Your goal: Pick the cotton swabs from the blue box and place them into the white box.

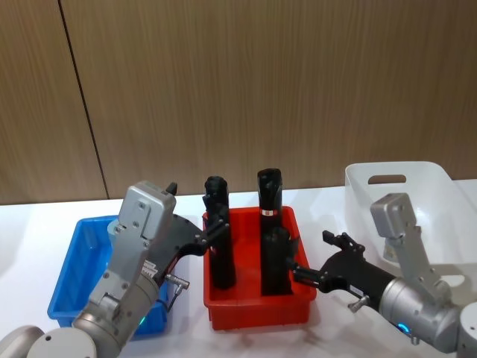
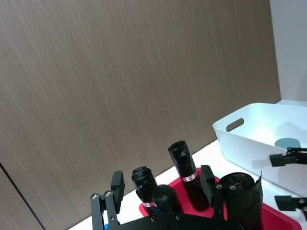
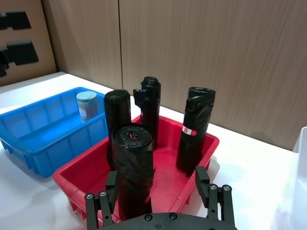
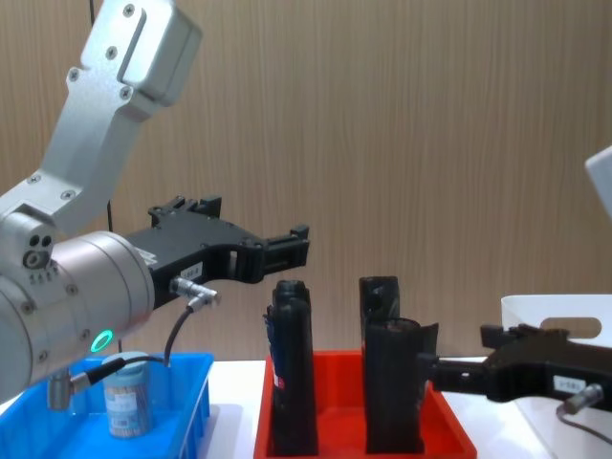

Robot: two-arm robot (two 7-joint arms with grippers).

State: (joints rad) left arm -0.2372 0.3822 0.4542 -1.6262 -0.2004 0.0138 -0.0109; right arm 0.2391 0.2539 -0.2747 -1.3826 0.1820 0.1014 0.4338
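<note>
Left gripper (image 4: 287, 247): hanging in the middle of the chest view, above the red tray's left rolls, its fingers standing wide apart and holding nothing.
Right gripper (image 1: 298, 270): reaching in from the lower right of the head view toward the red tray's right wall, jaws spread and empty.
Cotton swabs (image 3: 87, 106): one jar with a pale blue lid is standing upright in the blue box, at the left of the right wrist view; another pale blue lid (image 2: 288, 143) is showing inside the white box, at the right of the left wrist view.
Blue box (image 1: 74, 261): sitting at the lower left of the head view, just beside the red tray.
White box (image 1: 417, 186): sitting at the right of the head view, beyond the right arm.
Red tray (image 1: 253, 302): lying between the two boxes, carrying four upright black rolls (image 3: 194, 129).
</note>
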